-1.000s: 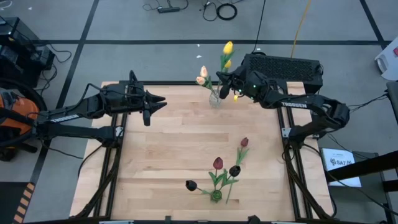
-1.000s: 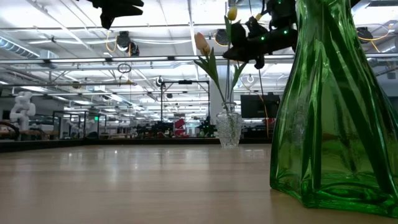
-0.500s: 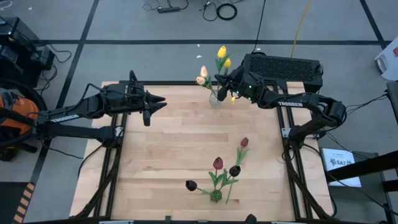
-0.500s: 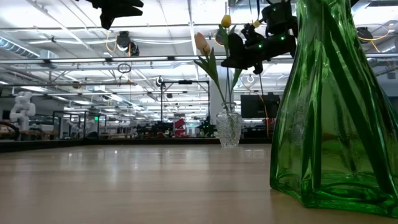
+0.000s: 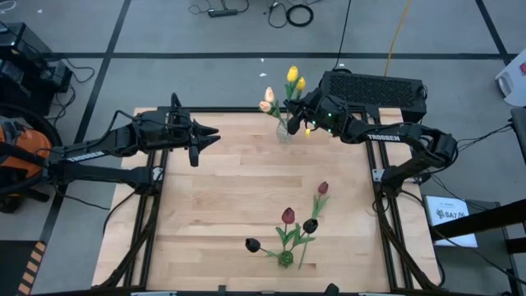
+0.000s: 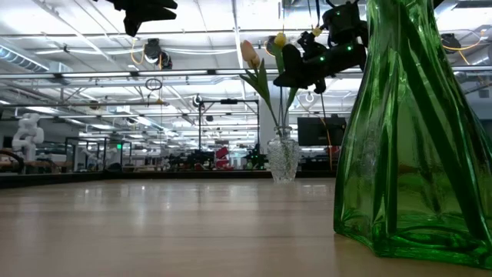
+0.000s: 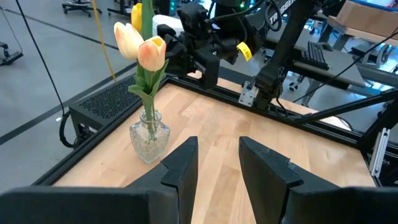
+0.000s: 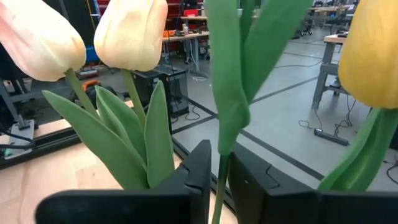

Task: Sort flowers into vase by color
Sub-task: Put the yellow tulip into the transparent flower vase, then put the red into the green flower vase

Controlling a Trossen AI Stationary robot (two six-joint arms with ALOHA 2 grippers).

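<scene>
A clear glass vase (image 5: 284,130) stands at the table's far edge and holds two pale peach tulips (image 5: 268,99) and a yellow one (image 5: 301,83). My right gripper (image 5: 297,116) hovers just right of it, starting to open on a second yellow tulip (image 5: 291,74) that stands above the vase. Whether this tulip's lower end is inside the vase mouth, I cannot tell. A green vase (image 5: 285,257) near the front edge holds dark red (image 5: 288,215) and near-black tulips (image 5: 252,244). My left gripper (image 5: 205,136) waits open, above the table left of the clear vase. My right gripper (image 8: 221,155) is loosening on the yellow tulip's green stem (image 8: 217,186) between its two fingers, just below the leaves. The fingers come level from the table's right side and lie across the stem. The tulip stands upright in the hold, head up, beside the peach heads (image 8: 130,31).
A black box (image 5: 374,86) sits just beyond the far right corner, behind my right arm. The green vase fills the foreground of the low view (image 6: 415,131). Bare wood (image 5: 246,189) lies between the two vases.
My right gripper has moved a little down and is starting to open on the stem. The held yellow tulip has come down with it, so its head now stands lower and closer to the other heads over the clear vase.
</scene>
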